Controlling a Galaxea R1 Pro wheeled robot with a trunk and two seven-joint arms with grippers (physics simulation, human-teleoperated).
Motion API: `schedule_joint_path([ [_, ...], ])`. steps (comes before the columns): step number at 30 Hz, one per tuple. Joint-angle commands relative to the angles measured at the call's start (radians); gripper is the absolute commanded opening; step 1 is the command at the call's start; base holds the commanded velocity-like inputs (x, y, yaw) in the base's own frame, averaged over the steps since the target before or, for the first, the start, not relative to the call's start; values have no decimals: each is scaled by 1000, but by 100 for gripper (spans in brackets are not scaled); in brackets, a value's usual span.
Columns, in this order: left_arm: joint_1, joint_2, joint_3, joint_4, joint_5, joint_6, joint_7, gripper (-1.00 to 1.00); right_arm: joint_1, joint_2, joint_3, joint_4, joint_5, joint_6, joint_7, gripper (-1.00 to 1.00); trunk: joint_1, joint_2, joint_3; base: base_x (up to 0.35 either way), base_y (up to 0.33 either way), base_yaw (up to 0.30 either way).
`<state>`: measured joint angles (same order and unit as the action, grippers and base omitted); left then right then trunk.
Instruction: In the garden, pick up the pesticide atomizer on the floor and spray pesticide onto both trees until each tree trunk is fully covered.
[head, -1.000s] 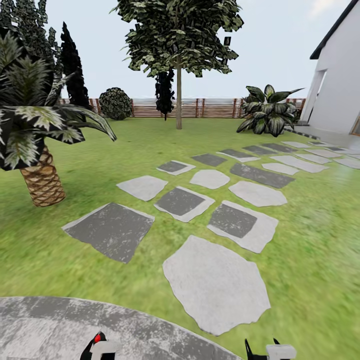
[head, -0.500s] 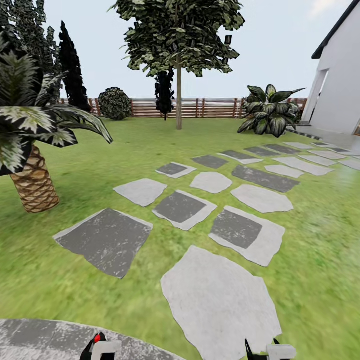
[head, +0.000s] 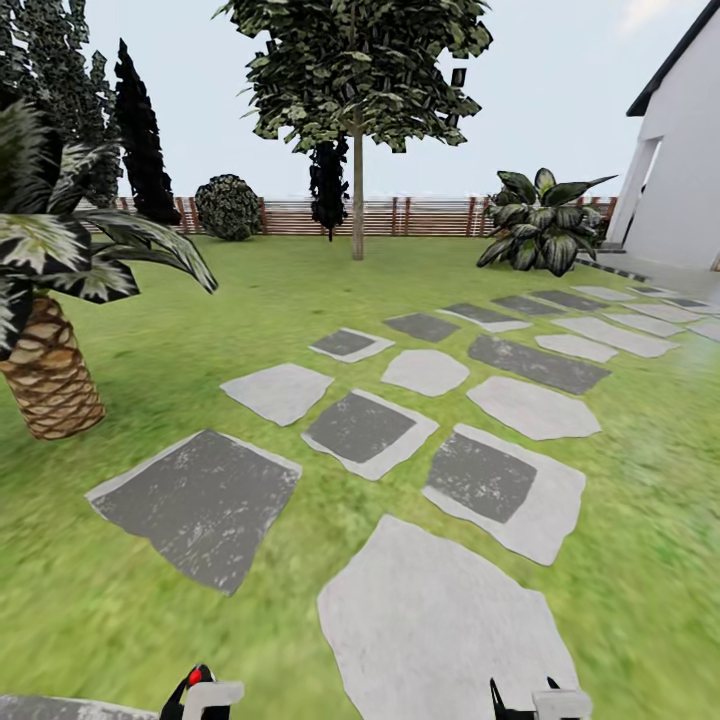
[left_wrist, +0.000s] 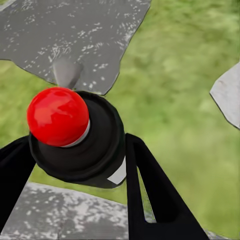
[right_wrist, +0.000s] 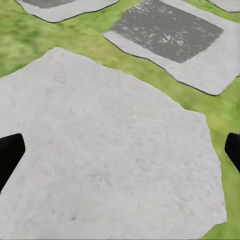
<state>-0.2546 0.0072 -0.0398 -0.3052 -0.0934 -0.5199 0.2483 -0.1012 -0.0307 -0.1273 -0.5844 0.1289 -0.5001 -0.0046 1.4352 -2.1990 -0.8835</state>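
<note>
The left gripper (left_wrist: 75, 150) clamps the red-capped atomizer (left_wrist: 75, 132) between its fingers, the right gripper (right_wrist: 120, 150) hangs wide open and empty over a pale stone (right_wrist: 105, 150), and one tree (head: 357, 190) stands far ahead by the fence (head: 430, 215).

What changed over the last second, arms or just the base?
Just the base: the view rolled forward off the grey speckled stone patio onto the green lawn; stepping stones and palm slid nearer. The left gripper stays shut on the black atomizer with the red knob; the right gripper stays open.
</note>
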Motion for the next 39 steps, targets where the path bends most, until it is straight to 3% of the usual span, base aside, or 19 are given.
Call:
schedule_joint_path([
  [1,0,0,0,0,0,0,0,-100,0,0,0,0,0,0,0,100,0,0,0,339,0,0],
  [39,0,0,0,0,0,0,0,-100,0,0,0,0,0,0,0,100,0,0,0,339,0,0],
])
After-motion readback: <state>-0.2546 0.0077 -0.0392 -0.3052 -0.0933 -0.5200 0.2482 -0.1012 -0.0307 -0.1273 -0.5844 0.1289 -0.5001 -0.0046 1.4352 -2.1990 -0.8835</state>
